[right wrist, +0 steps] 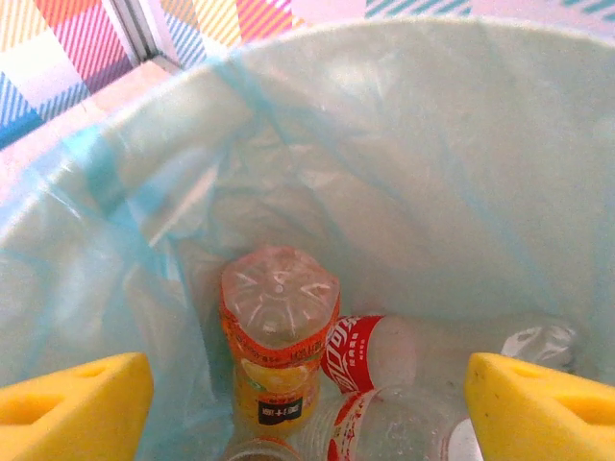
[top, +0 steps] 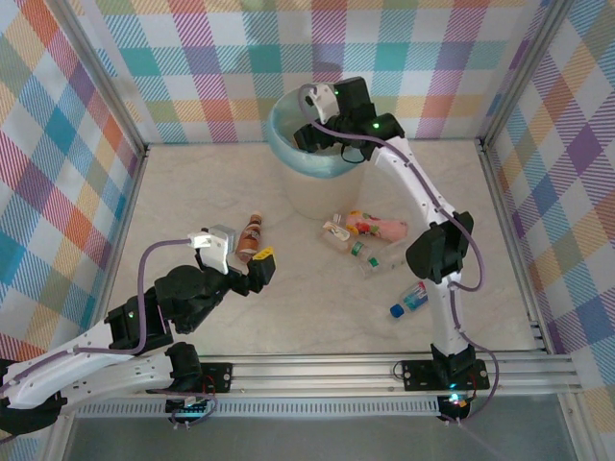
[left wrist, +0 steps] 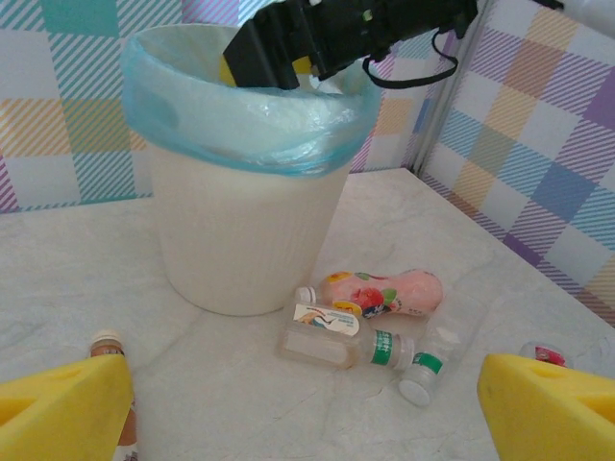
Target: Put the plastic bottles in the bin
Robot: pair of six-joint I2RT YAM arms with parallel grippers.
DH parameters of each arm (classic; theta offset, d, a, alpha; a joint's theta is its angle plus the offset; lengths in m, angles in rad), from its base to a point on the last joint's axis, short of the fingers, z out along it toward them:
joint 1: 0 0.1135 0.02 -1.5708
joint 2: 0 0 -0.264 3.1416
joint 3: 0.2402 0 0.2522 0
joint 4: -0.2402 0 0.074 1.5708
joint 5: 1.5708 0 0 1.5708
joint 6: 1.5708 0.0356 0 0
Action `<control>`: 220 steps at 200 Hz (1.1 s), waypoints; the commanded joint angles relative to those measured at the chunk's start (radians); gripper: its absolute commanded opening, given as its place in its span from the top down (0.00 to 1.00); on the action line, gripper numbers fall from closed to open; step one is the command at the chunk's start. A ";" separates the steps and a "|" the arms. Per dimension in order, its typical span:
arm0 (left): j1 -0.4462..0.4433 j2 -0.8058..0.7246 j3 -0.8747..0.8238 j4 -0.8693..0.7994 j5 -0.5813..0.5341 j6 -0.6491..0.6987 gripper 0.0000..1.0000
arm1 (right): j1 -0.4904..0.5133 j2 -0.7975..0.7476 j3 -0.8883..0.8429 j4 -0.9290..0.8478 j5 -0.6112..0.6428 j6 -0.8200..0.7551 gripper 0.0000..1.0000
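Note:
The bin (top: 309,187) stands at the back middle, cream-white with a teal bag (left wrist: 240,134) over its rim. My right gripper (top: 327,136) hangs open over its mouth. Below the right gripper (right wrist: 307,408), inside the bag, lie an orange-labelled bottle (right wrist: 279,331) and two red-labelled bottles (right wrist: 370,351). On the table by the bin lie a pink bottle (left wrist: 399,293), a clear white-labelled bottle (left wrist: 327,331) and a green-labelled bottle (left wrist: 432,365). A brown bottle (top: 252,233) lies just ahead of my open left gripper (top: 253,266), whose jaws (left wrist: 307,418) hold nothing.
A clear bottle with a blue cap (top: 410,300) lies near the right arm's lower link. The same bottle (left wrist: 543,353) sits at the far right of the left wrist view. Checked walls and metal rails (top: 384,365) bound the table.

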 commanded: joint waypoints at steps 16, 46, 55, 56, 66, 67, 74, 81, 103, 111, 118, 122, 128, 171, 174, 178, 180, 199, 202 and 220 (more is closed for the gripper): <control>0.007 -0.011 0.013 -0.005 -0.021 -0.012 0.08 | -0.004 -0.056 0.024 0.018 -0.045 0.049 0.16; 0.007 -0.006 0.021 -0.012 -0.039 -0.017 0.08 | -0.012 -0.079 0.028 0.018 -0.099 0.116 0.15; 0.007 -0.005 0.026 -0.018 -0.044 -0.017 0.08 | -0.016 -0.091 0.028 0.017 -0.103 0.137 0.14; 0.007 -0.005 0.027 -0.019 -0.044 -0.016 0.08 | -0.016 -0.092 0.028 0.017 -0.103 0.140 0.14; 0.007 -0.007 0.031 -0.024 -0.049 -0.014 0.08 | -0.020 -0.108 0.028 0.014 -0.107 0.161 0.13; 0.007 -0.008 0.032 -0.024 -0.051 -0.014 0.08 | -0.021 -0.110 0.028 0.013 -0.107 0.163 0.13; 0.007 -0.008 0.033 -0.027 -0.056 -0.013 0.08 | -0.023 -0.122 0.028 0.009 -0.106 0.175 0.12; 0.007 -0.010 0.034 -0.029 -0.061 -0.011 0.08 | -0.024 -0.135 0.027 0.006 -0.106 0.186 0.12; 0.008 -0.014 0.034 -0.026 -0.073 -0.009 0.07 | -0.025 -0.181 0.015 -0.001 -0.106 0.208 0.09; 0.008 -0.013 0.031 -0.024 -0.074 -0.009 0.07 | -0.026 -0.199 0.004 0.002 -0.104 0.213 0.09; 0.008 -0.012 0.029 -0.022 -0.074 -0.009 0.07 | -0.026 -0.218 -0.009 0.008 -0.104 0.217 0.09; 0.008 -0.012 0.028 -0.020 -0.074 -0.009 0.07 | -0.026 -0.229 -0.019 0.014 -0.104 0.219 0.08; 0.008 -0.010 0.027 -0.020 -0.075 -0.011 0.08 | -0.026 -0.247 -0.039 0.024 -0.107 0.223 0.08; 0.008 -0.004 0.006 -0.001 -0.115 -0.030 0.07 | -0.026 -0.414 -0.231 0.107 -0.147 0.242 0.08; 0.008 -0.004 0.006 -0.003 -0.125 -0.035 0.08 | -0.026 -0.429 -0.251 0.116 -0.150 0.244 0.08; 0.008 -0.003 0.006 -0.008 -0.144 -0.044 0.07 | -0.026 -0.451 -0.279 0.129 -0.154 0.246 0.08; 0.008 -0.002 0.006 -0.012 -0.153 -0.048 0.07 | -0.026 -0.461 -0.290 0.137 -0.155 0.248 0.08; 0.008 -0.005 0.009 -0.058 -0.249 -0.099 0.07 | -0.026 -0.569 -0.438 0.221 -0.166 0.264 0.08; 0.010 -0.007 0.009 -0.067 -0.265 -0.110 0.07 | -0.026 -0.586 -0.460 0.236 -0.167 0.267 0.08; 0.014 -0.016 0.007 -0.135 -0.353 -0.188 0.05 | -0.026 -0.677 -0.574 0.300 -0.170 0.281 0.07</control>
